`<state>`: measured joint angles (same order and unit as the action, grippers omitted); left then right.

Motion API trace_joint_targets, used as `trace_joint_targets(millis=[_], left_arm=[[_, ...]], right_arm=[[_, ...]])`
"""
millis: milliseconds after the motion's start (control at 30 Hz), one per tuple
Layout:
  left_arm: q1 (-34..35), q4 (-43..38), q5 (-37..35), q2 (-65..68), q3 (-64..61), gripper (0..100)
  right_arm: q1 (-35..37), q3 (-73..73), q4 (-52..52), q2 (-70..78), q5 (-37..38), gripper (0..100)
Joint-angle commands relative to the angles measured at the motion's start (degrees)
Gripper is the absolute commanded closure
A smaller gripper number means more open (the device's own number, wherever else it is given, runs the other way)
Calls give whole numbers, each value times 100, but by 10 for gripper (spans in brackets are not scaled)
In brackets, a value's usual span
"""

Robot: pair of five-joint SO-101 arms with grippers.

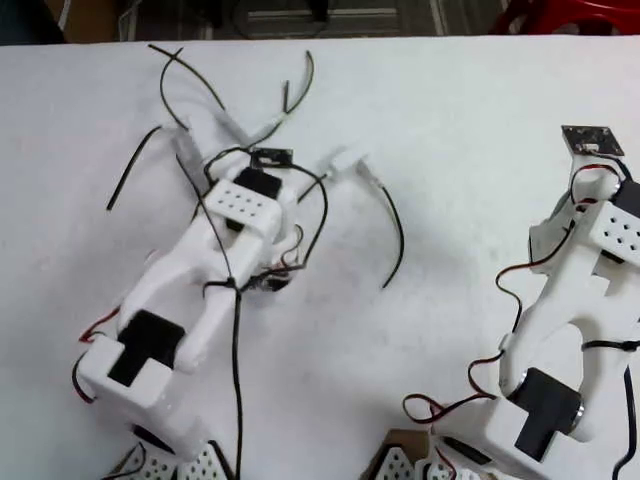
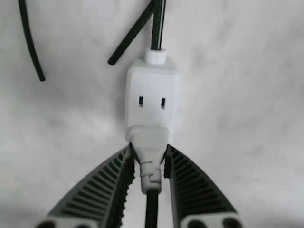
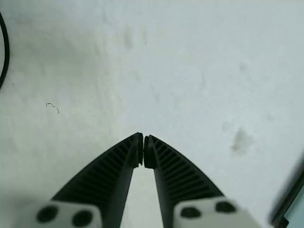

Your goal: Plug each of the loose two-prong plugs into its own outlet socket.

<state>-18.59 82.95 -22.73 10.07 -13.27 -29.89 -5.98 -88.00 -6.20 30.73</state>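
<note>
A white outlet socket (image 2: 152, 97) lies flat on the white table, its two slots facing up and a black cord leaving its far end. A white two-prong plug (image 2: 148, 145) sits against the socket's near end. My left gripper (image 2: 148, 154) is shut on this plug, one finger on each side of it. In the high view the left arm (image 1: 245, 205) stands over that spot and hides it. Another white plug piece (image 1: 345, 165) with a black cord lies just right of it. My right gripper (image 3: 143, 142) is shut on nothing, above bare table at the right side.
Several loose black cords (image 1: 185, 70) curl over the table's far left part, and one (image 1: 395, 235) trails toward the middle. A cord end (image 2: 111, 61) lies beside the socket. The right arm (image 1: 600, 240) stands near the table's right edge.
</note>
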Motion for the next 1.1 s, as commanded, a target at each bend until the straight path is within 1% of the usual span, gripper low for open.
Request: trace_joint_targets(millis=[0,133,300,367,467,633,700,767,900,967,1067], left_arm=[[-4,-9,167,40,53,976],[4,-299,167,391,-9,976],[13,-255,193,629,255,976],[48,-246,193,637,299,960],[215,-220,193,620,387,872],[479,765,185,664,1169,662],[567,949,167,690,1292,591],[593,949,167,699,1284,548],[593,888,167,848,1284,560],[593,686,167,1165,1284,581],[585,589,202,1710,1398,631]], right_arm=[[-40,35,48,-189,53,979],[-40,35,31,-189,53,979],[-66,26,13,-259,53,979],[-136,26,22,-418,53,979],[-198,18,31,-760,53,979],[-198,-202,48,-1305,53,979],[-145,-431,57,-1481,53,979],[-66,-677,198,-1640,53,979],[-48,-1108,470,-1965,53,979],[-48,-1231,514,-2123,53,979],[-48,-1319,514,-2343,53,979]])
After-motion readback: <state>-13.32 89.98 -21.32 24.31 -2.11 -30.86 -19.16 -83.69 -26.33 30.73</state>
